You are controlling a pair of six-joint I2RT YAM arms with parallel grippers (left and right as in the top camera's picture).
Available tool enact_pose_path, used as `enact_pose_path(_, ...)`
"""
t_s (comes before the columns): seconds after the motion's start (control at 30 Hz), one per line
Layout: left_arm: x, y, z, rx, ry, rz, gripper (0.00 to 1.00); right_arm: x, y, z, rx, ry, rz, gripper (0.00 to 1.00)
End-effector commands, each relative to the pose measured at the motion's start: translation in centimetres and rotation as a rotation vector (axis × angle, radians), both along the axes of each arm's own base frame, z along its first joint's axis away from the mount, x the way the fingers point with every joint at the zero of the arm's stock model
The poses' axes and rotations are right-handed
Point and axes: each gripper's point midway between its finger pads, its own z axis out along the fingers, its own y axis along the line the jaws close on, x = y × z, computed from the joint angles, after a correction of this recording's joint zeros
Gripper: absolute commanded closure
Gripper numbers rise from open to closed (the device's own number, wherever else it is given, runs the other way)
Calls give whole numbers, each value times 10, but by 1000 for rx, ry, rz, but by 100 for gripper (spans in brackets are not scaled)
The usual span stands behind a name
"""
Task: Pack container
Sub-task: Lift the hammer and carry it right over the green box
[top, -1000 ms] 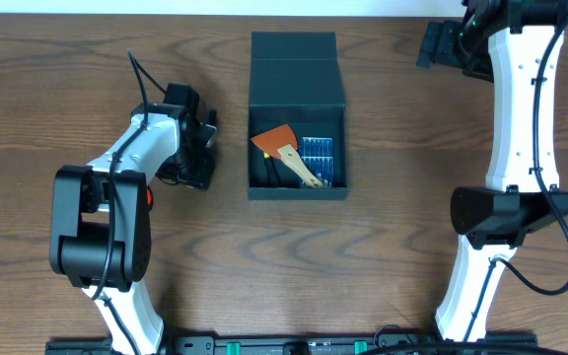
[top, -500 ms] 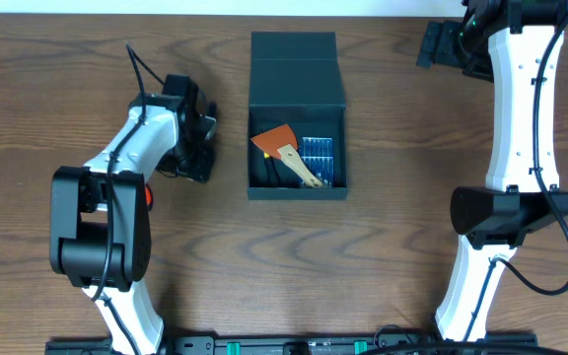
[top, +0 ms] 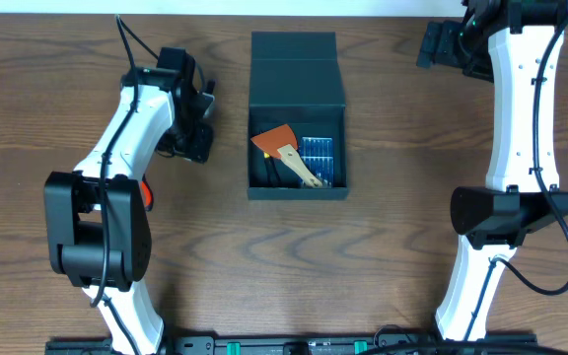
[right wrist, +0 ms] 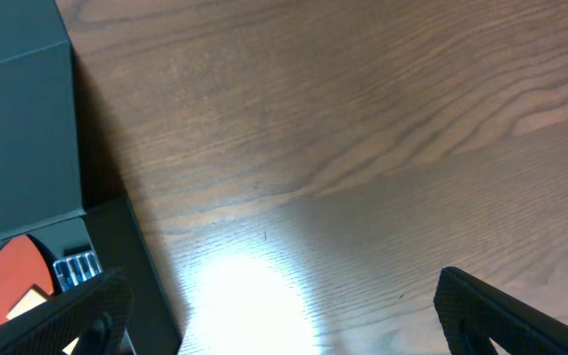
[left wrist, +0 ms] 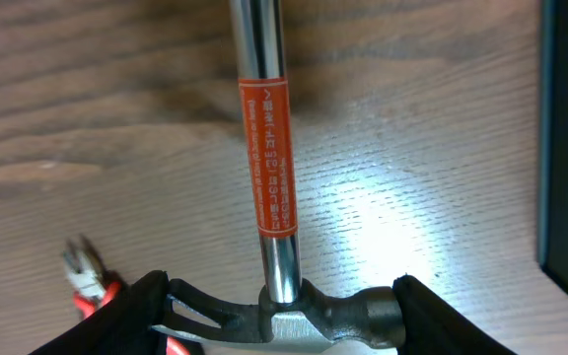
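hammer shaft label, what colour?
Orange with white print. The hammer label shows best in the left wrist view.

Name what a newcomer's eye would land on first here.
The chrome-shafted claw hammer with an orange label, its head clamped in the left gripper, fills the left wrist view. Overhead, the dark teal-black square cardboard box sits open mid-table, holding an orange-bladed scraper and a blue drill-bit case.

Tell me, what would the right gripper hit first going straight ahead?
Most likely the bare wooden table; the container sits off to one side of the right gripper, though depth is unclear.
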Motion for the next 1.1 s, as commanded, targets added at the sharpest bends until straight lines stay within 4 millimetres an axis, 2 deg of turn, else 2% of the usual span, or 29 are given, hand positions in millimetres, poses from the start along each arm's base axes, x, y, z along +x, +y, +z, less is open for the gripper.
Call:
enact_pose_path(0.0,13,0,28,3,-59,9,42,0,-2,6,-7,-19,-12,1)
enact_pose_path(0.27,20,-5,63,-4,-96,0,42,0,-2,6,-7,-18,-12,1)
enact_pose_path(0.47,19,-27,84,-14,-150,-83,42,0,-2,6,-7,-19,-12,1)
enact_pose_path(0.6,14,-49,92,-20,-170,-152,42,0,-2,6,-7,-18,-12,1)
enact_pose_path(0.8,0,-91,93,-34,-170,-282,42,0,-2,6,-7,-18,-12,1)
enact_pose_path(1.07,-27,-149,93,-47,-169,-481,42,0,-2,6,-7,-18,-12,1)
